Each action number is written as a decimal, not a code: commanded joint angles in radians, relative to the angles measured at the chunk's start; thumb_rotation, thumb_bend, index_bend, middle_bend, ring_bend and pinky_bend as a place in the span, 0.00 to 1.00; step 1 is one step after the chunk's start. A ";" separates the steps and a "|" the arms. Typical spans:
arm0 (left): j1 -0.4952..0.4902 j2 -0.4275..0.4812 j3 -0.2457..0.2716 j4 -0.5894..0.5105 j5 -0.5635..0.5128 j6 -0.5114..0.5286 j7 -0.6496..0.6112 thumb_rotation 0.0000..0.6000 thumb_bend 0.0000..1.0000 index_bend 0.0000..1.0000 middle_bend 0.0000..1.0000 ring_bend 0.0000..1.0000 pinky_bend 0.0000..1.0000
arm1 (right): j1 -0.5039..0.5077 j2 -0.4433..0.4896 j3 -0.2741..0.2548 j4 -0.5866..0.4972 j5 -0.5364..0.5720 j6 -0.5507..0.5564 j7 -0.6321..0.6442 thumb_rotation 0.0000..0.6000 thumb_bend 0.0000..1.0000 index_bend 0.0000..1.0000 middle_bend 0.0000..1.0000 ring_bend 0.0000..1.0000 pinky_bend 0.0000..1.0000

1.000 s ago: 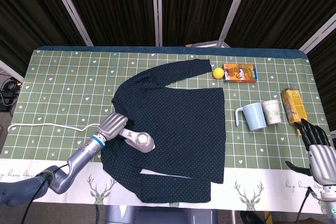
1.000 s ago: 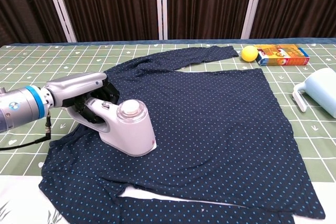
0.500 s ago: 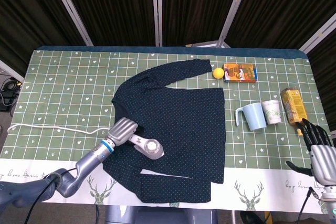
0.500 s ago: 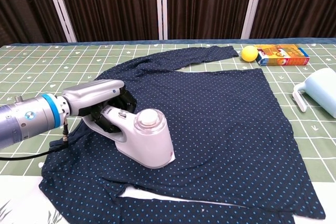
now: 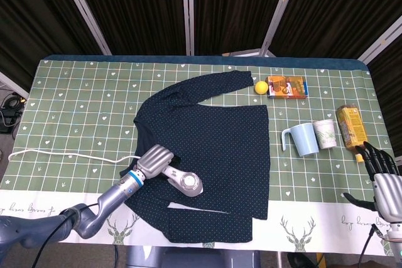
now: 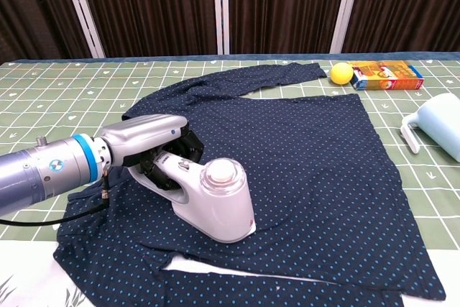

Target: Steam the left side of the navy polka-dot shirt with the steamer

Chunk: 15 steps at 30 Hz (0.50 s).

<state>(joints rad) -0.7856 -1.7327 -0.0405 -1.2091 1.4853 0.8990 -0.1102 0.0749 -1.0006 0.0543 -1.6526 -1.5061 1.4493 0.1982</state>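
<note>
1. Sliding toward the near hem since the earlier frames, the white and grey handheld steamer (image 6: 215,199) now sits lower and further right on the navy polka-dot shirt (image 6: 302,156), and the left hand (image 6: 154,141) has travelled with it.
2. Readable writing is scarce: a round blue and white emblem shows on the left wrist cuff in the chest view, its lettering too small to read; the print on the orange rectangular box (image 5: 287,86) and the yellow carton (image 5: 351,126) is also illegible.
3. The left hand's fingers are wrapped around the steamer's handle, gripping it, with the steamer's round head just beyond the fingertips and its base pressed flat on the shirt's left side.
4. The shirt lies spread on the green patterned tablecloth (image 5: 75,105), one sleeve reaching toward the yellow ball (image 5: 260,86).
5. The right hand (image 5: 380,171) rests at the table's right edge, fingers spread, holding nothing.
6. A pale blue plastic jug (image 5: 301,139) and white paper cup (image 5: 325,134) lie beside the shirt.
</note>
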 commanded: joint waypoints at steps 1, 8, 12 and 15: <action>0.002 0.000 0.001 0.009 0.001 0.004 0.004 1.00 0.00 0.88 0.81 0.81 1.00 | 0.000 0.000 0.000 0.000 0.000 0.000 0.000 1.00 0.00 0.00 0.00 0.00 0.00; 0.006 0.019 -0.004 0.025 -0.005 0.009 -0.002 1.00 0.00 0.88 0.81 0.81 1.00 | 0.002 -0.002 -0.001 -0.001 0.000 -0.005 -0.004 1.00 0.00 0.00 0.00 0.00 0.00; 0.014 0.032 -0.004 0.034 -0.012 0.013 -0.014 1.00 0.00 0.88 0.81 0.81 1.00 | 0.003 -0.002 -0.002 -0.001 0.000 -0.008 -0.003 1.00 0.00 0.00 0.00 0.00 0.00; 0.021 0.046 -0.007 0.041 -0.015 0.022 -0.026 1.00 0.00 0.88 0.81 0.81 1.00 | 0.004 -0.002 -0.002 -0.001 -0.001 -0.009 -0.002 1.00 0.00 0.00 0.00 0.00 0.00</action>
<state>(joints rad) -0.7669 -1.6910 -0.0464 -1.1704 1.4710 0.9173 -0.1321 0.0790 -1.0025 0.0525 -1.6537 -1.5066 1.4401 0.1967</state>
